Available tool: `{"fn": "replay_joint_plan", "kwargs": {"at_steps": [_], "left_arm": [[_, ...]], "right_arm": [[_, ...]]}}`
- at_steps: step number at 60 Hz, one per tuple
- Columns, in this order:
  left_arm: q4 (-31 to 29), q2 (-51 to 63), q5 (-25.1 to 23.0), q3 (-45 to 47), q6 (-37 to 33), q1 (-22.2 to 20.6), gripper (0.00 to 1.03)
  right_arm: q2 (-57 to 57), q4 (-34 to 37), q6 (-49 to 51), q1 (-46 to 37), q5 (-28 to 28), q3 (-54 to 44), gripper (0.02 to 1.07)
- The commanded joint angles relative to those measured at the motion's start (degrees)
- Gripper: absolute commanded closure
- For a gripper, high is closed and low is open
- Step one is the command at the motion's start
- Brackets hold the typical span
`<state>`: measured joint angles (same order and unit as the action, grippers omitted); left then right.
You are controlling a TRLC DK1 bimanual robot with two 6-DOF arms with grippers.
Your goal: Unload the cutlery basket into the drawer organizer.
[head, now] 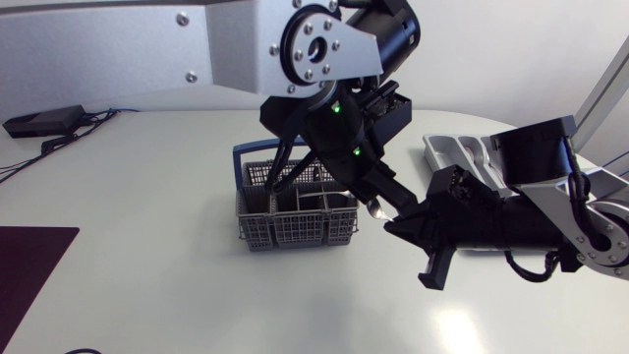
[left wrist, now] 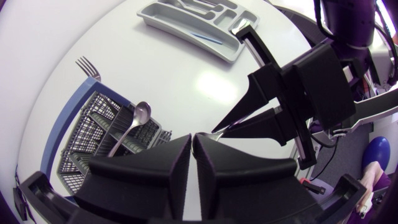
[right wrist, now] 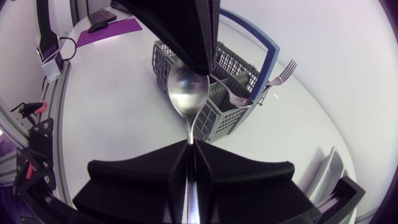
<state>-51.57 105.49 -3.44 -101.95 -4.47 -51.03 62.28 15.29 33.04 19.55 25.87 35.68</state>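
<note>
A silver spoon (right wrist: 186, 94) hangs in the air just right of the grey cutlery basket (head: 295, 228) with its blue handle. My left gripper (head: 377, 203) comes in nearly level and is shut on the tip of the spoon's bowl. My right gripper (right wrist: 188, 148) meets it from the right, shut on the spoon's handle. In the left wrist view my left gripper (left wrist: 191, 148) shows closed fingers with the right gripper (left wrist: 227, 127) just ahead. A fork (left wrist: 87, 65) and another spoon (left wrist: 134, 124) stand in the basket. The grey drawer organizer (head: 444, 149) lies behind my right arm.
A dark purple mat (head: 29, 265) lies at the table's front left corner. A black box with cables (head: 44, 120) sits at the back left. The basket (right wrist: 239, 115) stands just left of both grippers' tips.
</note>
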Motion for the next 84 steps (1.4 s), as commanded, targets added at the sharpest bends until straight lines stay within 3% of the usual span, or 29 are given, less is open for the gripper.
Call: {"fn": "replay_joint_plan", "kwargs": {"at_steps": [1, 14, 25, 41, 50, 70, 84], "left_arm": [[-0.28, 0.86, -0.69, -1.41, 0.69, 0.93, 0.75], [0.59, 0.94, -0.69, -3.17, 1.13, 1.81, 0.42], [2.18, 0.15, -0.51, -4.31, 0.69, 3.39, 0.35], [6.13, -1.52, 0.63, 0.26, -1.59, 7.17, 0.35], [9.74, -2.13, 3.97, 4.13, -3.00, 7.87, 0.35], [18.26, -3.89, 14.34, 12.57, -5.11, 5.41, 0.35], [21.51, -4.77, 16.54, 15.91, -5.73, 5.59, 0.35]], "right_arm": [[0.21, 1.23, 0.63, 0.49, 0.59, 0.35, 0.97], [0.03, 2.46, 1.86, 0.49, 1.29, -0.26, 0.97], [0.03, 4.84, 5.72, -3.55, 3.31, -1.14, 0.97], [2.85, 14.15, 23.56, -21.66, 9.99, 0.09, 0.97], [8.91, 19.87, 35.52, -32.82, 12.80, 3.78, 0.97], [26.14, 30.85, 58.98, -52.16, 13.86, 18.63, 0.99], [37.21, 34.72, 67.77, -59.28, 12.80, 29.71, 0.99]]}}
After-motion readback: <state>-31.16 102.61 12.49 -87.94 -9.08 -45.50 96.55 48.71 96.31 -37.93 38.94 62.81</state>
